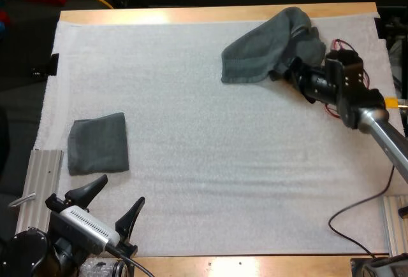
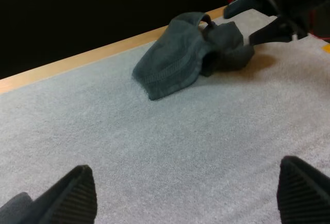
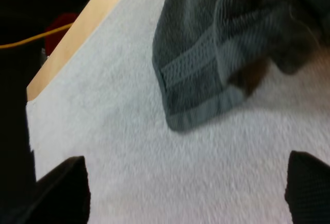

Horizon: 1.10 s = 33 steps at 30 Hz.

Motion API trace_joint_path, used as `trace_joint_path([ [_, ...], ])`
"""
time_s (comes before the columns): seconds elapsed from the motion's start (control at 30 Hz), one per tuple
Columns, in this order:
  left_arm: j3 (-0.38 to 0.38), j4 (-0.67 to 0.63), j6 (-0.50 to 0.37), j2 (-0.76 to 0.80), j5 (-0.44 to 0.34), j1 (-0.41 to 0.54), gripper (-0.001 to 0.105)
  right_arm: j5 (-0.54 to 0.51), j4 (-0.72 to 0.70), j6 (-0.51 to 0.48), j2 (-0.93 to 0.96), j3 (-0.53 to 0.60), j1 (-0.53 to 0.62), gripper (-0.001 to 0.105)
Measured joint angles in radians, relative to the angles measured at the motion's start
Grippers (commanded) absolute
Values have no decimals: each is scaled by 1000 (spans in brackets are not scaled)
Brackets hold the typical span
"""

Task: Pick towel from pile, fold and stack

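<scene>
Hovering at the crumpled towel [image 1: 255,51], the right jaws stand open, ready to pinch it; the left jaws rest open near the folded towel [image 1: 99,143], keeping clear.

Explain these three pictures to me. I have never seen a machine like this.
This is a robot with two arms at a wooden table covered by a white mat. The high view looks down from behind the arms; the other two views come from cameras riding on each wrist. The left gripper, two black fingers, stands open at the near edge of the mat, close to a folded towel. The right gripper is open too, at the edge of a crumpled towel near the far side. Neither one holds anything. The big dark shapes in the wrist views are each arm's own fingers.
</scene>
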State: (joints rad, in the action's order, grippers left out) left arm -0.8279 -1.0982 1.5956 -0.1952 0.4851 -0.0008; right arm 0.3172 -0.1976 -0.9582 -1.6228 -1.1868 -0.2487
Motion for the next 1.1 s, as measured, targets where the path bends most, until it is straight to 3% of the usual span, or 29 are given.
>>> trace_joint_path([
  [0.33,0,0,0,0,0,0,69,-2,7,63,-167,-157,-23,75],
  [1.0,-2,-29,0,0,0,0,69,-42,233,225,-399,-216,-23,75],
  [1.1,-2,-59,0,0,2,0,69,-45,293,249,-421,-222,-23,67],
])
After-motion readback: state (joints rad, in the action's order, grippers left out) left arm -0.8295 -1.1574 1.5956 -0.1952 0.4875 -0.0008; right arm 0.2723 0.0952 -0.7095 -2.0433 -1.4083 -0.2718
